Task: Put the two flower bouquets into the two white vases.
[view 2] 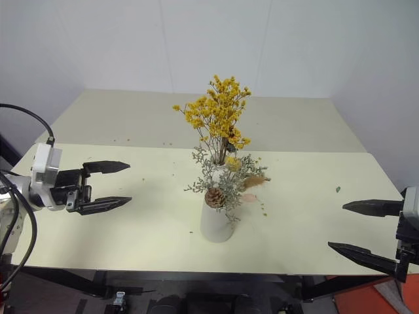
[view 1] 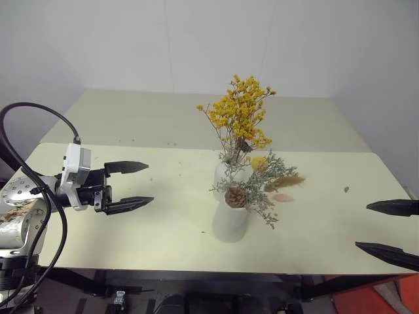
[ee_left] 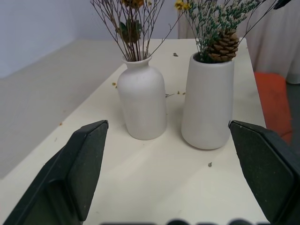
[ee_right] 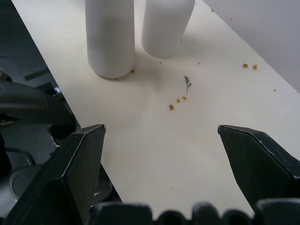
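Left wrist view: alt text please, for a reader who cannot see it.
Two white vases stand side by side on a cream table, each holding a bouquet: the short rounded vase holds thin stems with yellow flowers, the taller tapered vase grey-green sprigs with a pine cone. The left gripper is open, empty, short of them.

The middle of the table [view 1: 131,226] is taken by 2 vases, the short one [ee_left: 141,98] just beside the tall one [ee_left: 208,101], with only a narrow gap left between them. Bouquets [view 1: 241,118] spread above both mouths. Bare tabletop is left on either side, strewn with small crumbs [ee_right: 177,101].
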Robot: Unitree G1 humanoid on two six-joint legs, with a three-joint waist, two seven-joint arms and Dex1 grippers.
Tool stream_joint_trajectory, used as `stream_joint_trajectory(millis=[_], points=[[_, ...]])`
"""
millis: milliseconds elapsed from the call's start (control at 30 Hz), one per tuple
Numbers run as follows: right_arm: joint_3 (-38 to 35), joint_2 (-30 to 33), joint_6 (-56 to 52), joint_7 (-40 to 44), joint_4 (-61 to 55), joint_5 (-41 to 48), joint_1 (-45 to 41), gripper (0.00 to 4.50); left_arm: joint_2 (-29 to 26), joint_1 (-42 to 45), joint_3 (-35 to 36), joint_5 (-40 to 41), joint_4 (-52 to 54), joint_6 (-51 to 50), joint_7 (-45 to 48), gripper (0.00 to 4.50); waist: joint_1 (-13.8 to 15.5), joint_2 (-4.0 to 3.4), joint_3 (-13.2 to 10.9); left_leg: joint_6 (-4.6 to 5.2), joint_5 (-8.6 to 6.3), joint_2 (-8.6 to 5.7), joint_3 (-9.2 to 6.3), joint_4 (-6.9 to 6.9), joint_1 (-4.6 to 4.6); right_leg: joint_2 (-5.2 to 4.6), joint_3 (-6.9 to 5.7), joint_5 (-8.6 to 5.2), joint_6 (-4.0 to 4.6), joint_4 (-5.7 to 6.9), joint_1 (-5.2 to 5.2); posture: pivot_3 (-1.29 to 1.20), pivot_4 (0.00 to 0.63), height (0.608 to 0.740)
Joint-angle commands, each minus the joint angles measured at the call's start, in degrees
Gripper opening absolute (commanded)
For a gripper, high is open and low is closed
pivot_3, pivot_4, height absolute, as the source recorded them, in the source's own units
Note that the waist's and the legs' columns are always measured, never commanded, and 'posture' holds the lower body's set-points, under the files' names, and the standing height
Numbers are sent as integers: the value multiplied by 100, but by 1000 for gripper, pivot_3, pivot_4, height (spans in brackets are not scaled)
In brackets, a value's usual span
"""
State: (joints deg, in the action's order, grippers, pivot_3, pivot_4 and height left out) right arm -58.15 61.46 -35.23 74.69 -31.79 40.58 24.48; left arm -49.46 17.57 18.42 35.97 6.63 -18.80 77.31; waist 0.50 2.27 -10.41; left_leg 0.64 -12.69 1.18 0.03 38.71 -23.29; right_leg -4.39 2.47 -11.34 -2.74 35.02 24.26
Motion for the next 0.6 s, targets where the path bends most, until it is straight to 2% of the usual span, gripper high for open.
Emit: stream_joint_trajectory(millis=[33, 167, 333, 600], points=[[51, 100, -113, -158, 39, -146, -102, 4500, -13, -137, 126, -298, 194, 322, -429, 4480, -9, 0, 0, 0, 0, 1, 1, 0, 1, 0, 0, 0, 0, 0, 0, 0, 150, 740], [389, 194, -121, -478, 205, -413, -337, 4500, 74, -268, 150, -340, 407, 396, -772, 4480, 0, 0, 0, 0, 0, -1, 2, 0, 0, -1, 0, 0, 0, -2, 0, 0, 150, 740], [730, 315, -327, -662, 267, -291, -808, 4500, 24, -440, 270, -319, 586, 329, -994, 4480, 0, 0, 0, 0, 0, 0, 4, -2, 0, 0, 1, 0, 1, -1, 1, 0, 150, 740], [862, 233, -323, -817, 155, -181, -1274, 4500, -30, -442, 146, -536, 804, 132, -1569, 4480, 9, -1, 0, 0, 0, -3, 3, -4, 0, -1, 1, 0, 1, -1, 0, 0, 150, 740]])
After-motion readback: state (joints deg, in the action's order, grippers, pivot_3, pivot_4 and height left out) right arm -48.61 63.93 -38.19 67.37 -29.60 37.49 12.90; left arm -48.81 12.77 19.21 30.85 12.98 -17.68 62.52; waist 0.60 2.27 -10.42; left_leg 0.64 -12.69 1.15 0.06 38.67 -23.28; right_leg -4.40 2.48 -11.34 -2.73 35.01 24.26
